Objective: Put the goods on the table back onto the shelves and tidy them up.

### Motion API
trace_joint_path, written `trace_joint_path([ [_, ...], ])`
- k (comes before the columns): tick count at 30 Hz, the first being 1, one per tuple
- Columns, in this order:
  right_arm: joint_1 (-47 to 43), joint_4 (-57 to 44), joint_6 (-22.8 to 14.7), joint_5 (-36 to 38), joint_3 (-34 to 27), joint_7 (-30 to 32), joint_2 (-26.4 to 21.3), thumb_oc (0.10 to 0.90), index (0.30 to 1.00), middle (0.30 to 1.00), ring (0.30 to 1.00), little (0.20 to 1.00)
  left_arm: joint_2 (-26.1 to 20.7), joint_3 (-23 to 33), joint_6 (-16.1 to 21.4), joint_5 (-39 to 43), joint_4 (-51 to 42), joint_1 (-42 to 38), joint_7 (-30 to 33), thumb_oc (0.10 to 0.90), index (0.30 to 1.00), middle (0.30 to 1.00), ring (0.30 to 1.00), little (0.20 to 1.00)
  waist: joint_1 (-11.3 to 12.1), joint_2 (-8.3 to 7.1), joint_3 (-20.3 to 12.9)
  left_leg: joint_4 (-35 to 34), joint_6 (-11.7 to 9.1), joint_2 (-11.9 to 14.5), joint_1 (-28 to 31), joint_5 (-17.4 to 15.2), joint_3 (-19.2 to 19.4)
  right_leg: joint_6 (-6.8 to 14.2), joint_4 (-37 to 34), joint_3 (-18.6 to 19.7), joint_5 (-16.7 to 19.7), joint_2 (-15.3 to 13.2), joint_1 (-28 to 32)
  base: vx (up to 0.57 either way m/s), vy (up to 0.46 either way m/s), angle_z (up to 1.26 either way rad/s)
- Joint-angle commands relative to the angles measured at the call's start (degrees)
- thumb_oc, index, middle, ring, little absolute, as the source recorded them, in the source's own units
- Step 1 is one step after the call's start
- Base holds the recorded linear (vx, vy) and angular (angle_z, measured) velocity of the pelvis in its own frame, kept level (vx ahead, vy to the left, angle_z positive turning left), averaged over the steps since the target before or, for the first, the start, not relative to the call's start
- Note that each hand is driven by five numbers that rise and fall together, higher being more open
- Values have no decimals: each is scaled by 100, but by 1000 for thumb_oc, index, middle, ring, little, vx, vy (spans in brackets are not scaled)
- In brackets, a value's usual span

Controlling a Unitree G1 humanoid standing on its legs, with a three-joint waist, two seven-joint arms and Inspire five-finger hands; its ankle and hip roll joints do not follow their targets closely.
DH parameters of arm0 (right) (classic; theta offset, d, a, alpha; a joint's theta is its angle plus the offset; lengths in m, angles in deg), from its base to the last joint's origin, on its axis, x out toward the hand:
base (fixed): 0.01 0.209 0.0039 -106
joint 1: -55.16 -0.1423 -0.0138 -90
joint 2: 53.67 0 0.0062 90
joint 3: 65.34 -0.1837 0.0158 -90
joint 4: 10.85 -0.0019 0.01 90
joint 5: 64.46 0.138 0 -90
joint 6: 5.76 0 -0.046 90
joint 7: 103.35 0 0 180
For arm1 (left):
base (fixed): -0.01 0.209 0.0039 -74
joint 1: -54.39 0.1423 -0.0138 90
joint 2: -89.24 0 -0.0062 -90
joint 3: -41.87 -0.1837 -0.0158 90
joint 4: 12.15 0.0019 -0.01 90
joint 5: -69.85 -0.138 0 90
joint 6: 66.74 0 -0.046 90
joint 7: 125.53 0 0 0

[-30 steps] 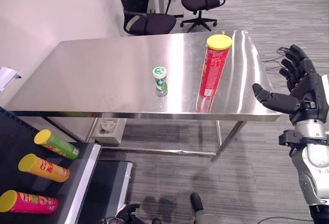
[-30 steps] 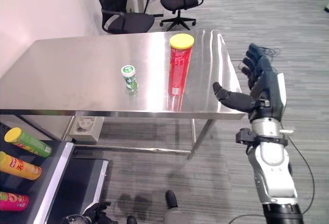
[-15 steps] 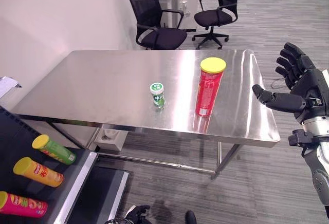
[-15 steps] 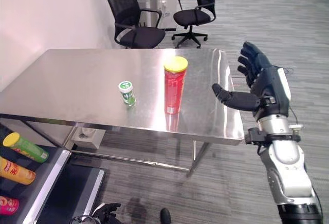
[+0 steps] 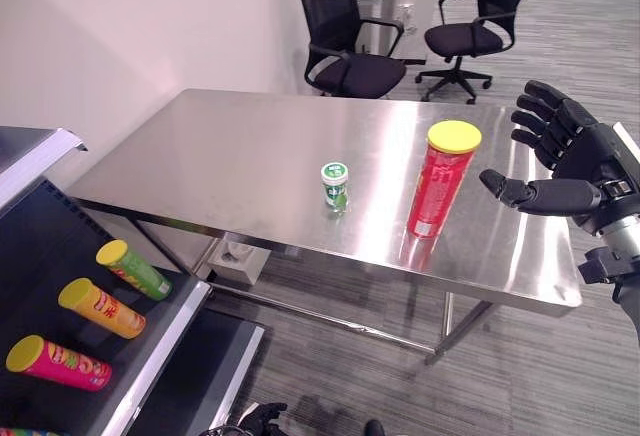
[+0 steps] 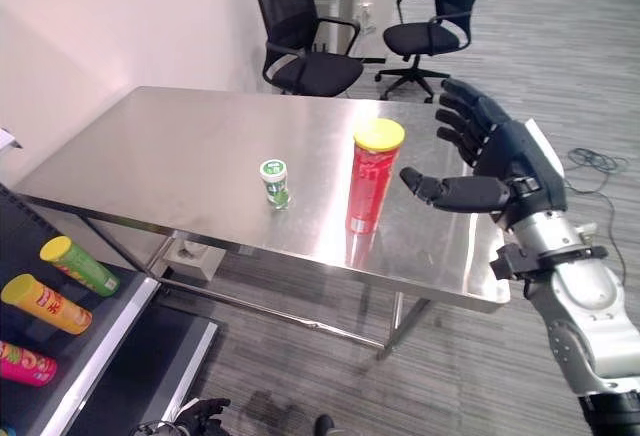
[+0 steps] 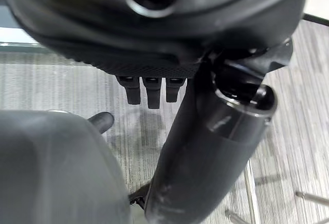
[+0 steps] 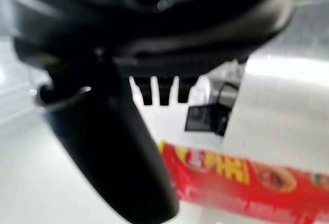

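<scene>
A tall red can [image 5: 440, 182] with a yellow lid stands upright on the steel table [image 5: 230, 156], near its right end. A small green-and-white tub [image 5: 335, 185] stands a little to its left. My right hand [image 5: 578, 169] hovers open just right of the red can, thumb toward it, apart from it and holding nothing. Past the right hand's thumb [image 8: 115, 152] the red can [image 8: 247, 179] shows close by. My left hand [image 7: 149, 54] hangs low over the floor, fingers [image 7: 147, 89] relaxed and holding nothing.
A dark shelf [image 5: 165, 341] at the lower left holds a green can [image 5: 133, 269], an orange can [image 5: 100, 307] and a pink can [image 5: 58, 362], all standing upright. Two black office chairs [image 5: 350, 46] stand behind the table.
The camera has shifted, so the table sits differently in the picture. My right hand has drawn closer to the red can, still open. The can and the tub have not moved.
</scene>
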Motion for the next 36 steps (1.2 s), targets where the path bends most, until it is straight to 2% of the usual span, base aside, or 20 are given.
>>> trace_joint_path([
  [1, 68, -742, -461, 177, -717, -74, 91, 800, 900, 900, 900, 900, -269, -47, 70, -198, 224, 93, -116, 800, 900, 900, 900, 900, -126, -629, -312, 183, -551, 430, 665, 435, 964, 638, -1152, 225, 250, -309, 837, 39, -66, 40],
  [7, -16, -624, -530, 209, -669, 41, 286, 800, 900, 900, 900, 900, -268, -119, 57, -287, 202, 105, -137, 800, 900, 900, 900, 900, -102, -611, -356, 166, -612, 473, 735, 528, 1079, 623, -1177, 128, 236, -260, 894, 35, -44, 11],
  [36, -275, -41, -541, 208, -195, 320, 1133, 800, 900, 900, 900, 900, -369, -56, 4, -207, 139, 165, -75, 800, 900, 900, 900, 900, 74, -491, -378, 70, -688, 559, 892, 703, 883, 526, -1145, 51, 109, -148, 975, 13, -30, 2],
])
